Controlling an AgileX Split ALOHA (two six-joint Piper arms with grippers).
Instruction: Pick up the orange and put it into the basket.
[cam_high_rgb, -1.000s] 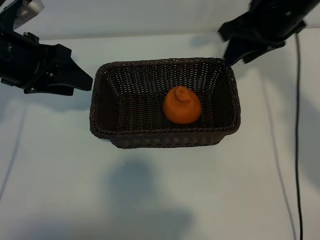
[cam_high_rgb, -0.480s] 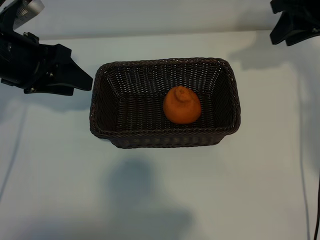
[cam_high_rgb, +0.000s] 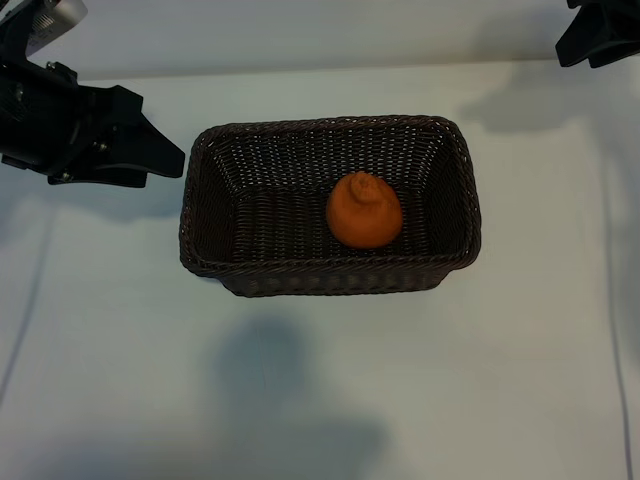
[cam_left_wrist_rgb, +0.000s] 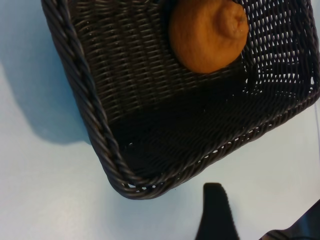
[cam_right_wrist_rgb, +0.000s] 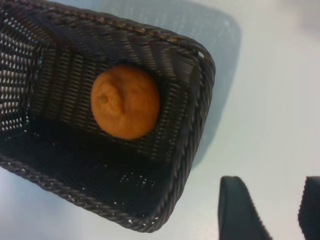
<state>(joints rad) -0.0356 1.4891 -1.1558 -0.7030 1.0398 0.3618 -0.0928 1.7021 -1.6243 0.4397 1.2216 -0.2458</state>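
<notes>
Exterior view: steeply from above, taking in the whole basket (cam_high_rgb: 330, 275) on the table (cam_high_rgb: 320, 400). Left and right wrist views: close, angled down from opposite ends. Shared by all three: basket and orange (cam_high_rgb: 364, 210).

Basket (cam_high_rgb: 250, 215): dark brown woven wicker, braided rim, faint sheen. Orange (cam_high_rgb: 364, 210): matt, rough, dimpled skin. Surface (cam_high_rgb: 320, 380): smooth, pale, matt. Pincer fingers (cam_right_wrist_rgb: 240, 210): matt black.
</notes>
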